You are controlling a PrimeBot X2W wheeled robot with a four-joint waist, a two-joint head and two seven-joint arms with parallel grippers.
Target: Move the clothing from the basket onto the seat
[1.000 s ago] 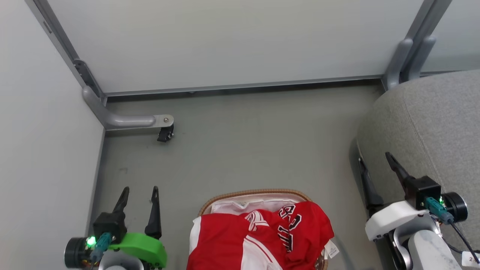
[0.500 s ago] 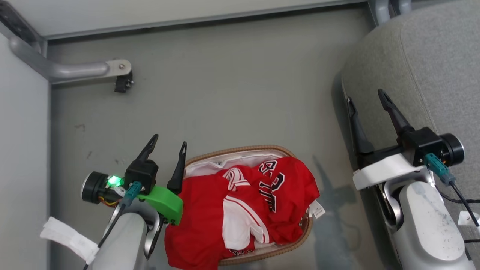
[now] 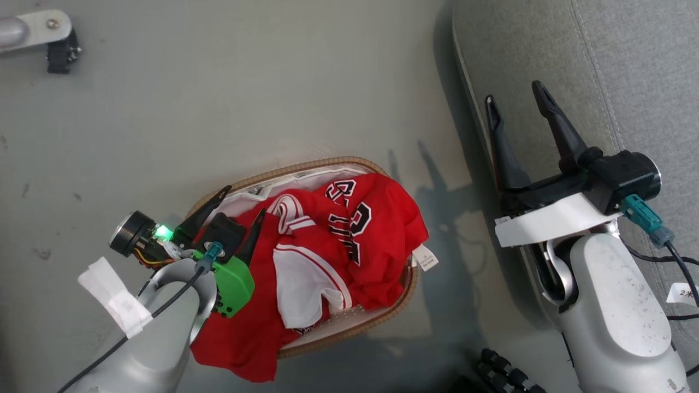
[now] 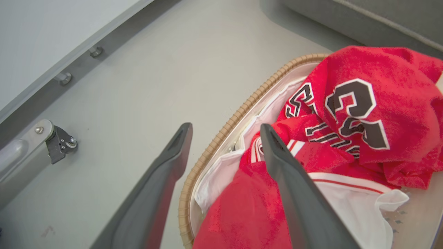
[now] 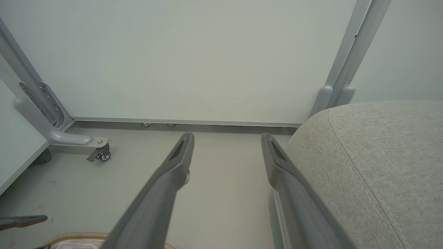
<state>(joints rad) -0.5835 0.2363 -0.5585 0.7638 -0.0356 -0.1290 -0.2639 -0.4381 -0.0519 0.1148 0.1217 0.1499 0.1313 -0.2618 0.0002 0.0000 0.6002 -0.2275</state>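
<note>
The clothing is heaped in the basket, which stands on the floor near the seat. One red fold is spilled over the rim on the side nearest to the robot. On the part of the seat that is shown, nothing is laid yet.

The left gripper is held over the left edge of the basket with its fingers apart and empty. In the left wrist view one finger is seen above the floor outside the rim and the other above the red cloth. Whether the cloth is touched cannot be told. The right gripper is seen at the edge of the seat, its fingers also wide apart, with nothing between them.

The garments are judged to be light, soft and limp, so sagging is expected when they are lifted, and several may be dragged together. A raised fold on top of the heap should be pinched, well inside the rim, so that the white liner sheet is not caught too.
</note>
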